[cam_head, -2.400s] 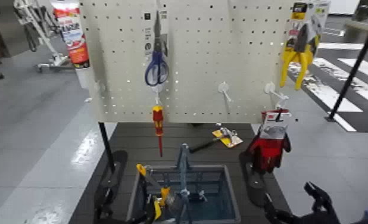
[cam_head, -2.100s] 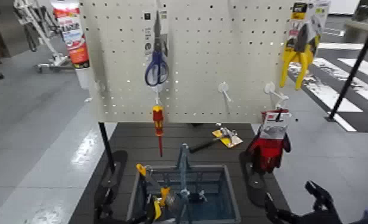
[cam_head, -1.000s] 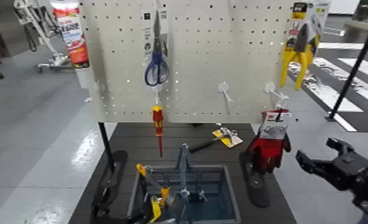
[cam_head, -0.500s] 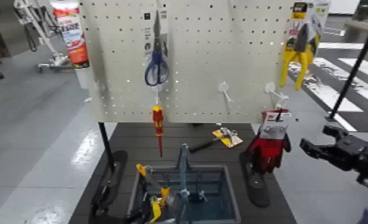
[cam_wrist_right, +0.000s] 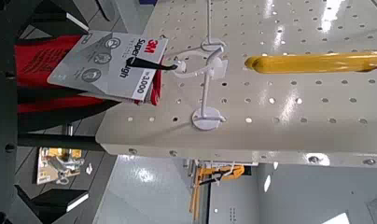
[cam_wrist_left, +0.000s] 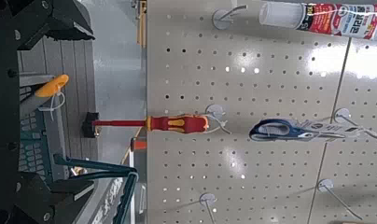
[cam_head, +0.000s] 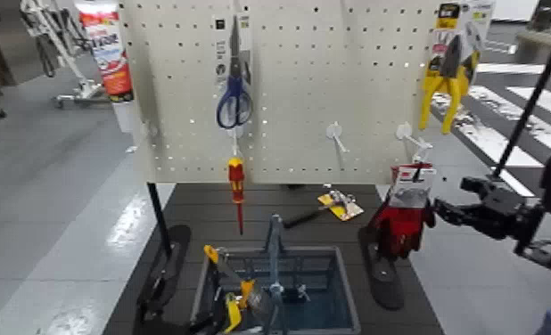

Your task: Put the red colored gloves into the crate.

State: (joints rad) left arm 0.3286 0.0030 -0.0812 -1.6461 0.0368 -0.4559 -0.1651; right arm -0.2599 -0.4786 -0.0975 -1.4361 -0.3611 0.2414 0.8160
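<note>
Red colored gloves (cam_head: 404, 230) hang beside the right gripper (cam_wrist_right: 84, 110), whose jaws stand wide open with nothing gripped; it reaches in from the robot's right, its fingertips near the gloves' outer edge. The wrist view has the gloves between the spread jaws; whether they touch, I cannot tell.

The pair's long axis runs close to upright: header card (cam_head: 413, 185) on top, glove fingers pointing down, the lower end leaning slightly toward the robot's left. The card hangs on a hook (cam_wrist_right: 185, 65) at the lower right corner of the pegboard (cam_head: 288, 98).

Lower and to the left of the gloves, well apart from them, sits the crate (cam_head: 331, 253), its central handle (cam_head: 275, 258) upright, with yellow-handled tools (cam_head: 246, 292) inside. The left gripper (cam_wrist_left: 91, 110), open and empty, is low by the crate's left side.

Farther out, a red-and-yellow screwdriver (cam_head: 236, 183) hangs point down above the crate, blue-handled scissors (cam_head: 234, 100) over it, and yellow-handled pliers (cam_head: 446, 89) above the gloves.
</note>
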